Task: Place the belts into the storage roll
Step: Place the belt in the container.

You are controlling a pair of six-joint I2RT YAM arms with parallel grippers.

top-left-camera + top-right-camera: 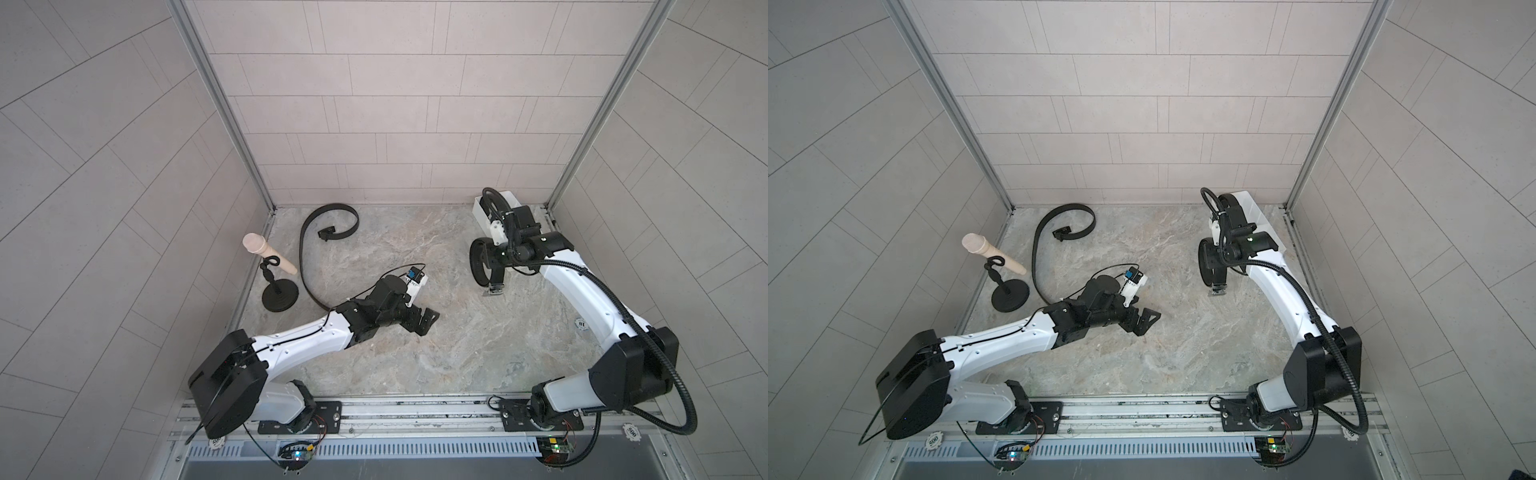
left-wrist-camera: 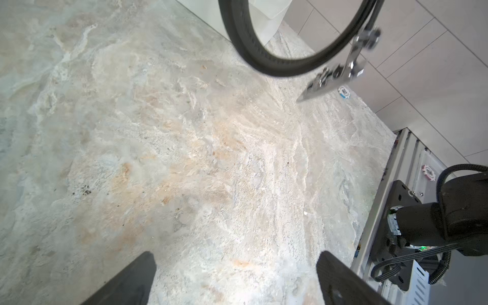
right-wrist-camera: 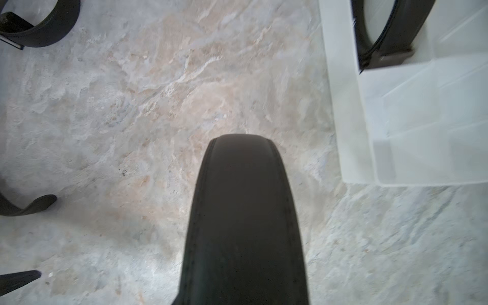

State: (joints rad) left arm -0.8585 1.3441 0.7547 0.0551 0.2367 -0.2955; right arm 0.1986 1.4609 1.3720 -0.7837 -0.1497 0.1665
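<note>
The right claw [image 1: 496, 259] is clamped on a coiled belt [image 1: 478, 262], its silvery buckle [image 1: 493, 289] dangling, just beside the storage roll [image 3: 343, 105]. One compartment of the storage roll holds a stowed belt [image 3: 390, 34]. The left claw [image 1: 428, 322] stands wide apart over the tabletop [image 1: 415, 365], well apart from the loose belt [image 1: 302, 253], which curves just beside the black stand [image 1: 280, 297].

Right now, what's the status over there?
Left tool open, empty. Right tool shut on coiled belt, beside tray. Second belt in tray; loose belt on table. Nothing blocking.
</note>
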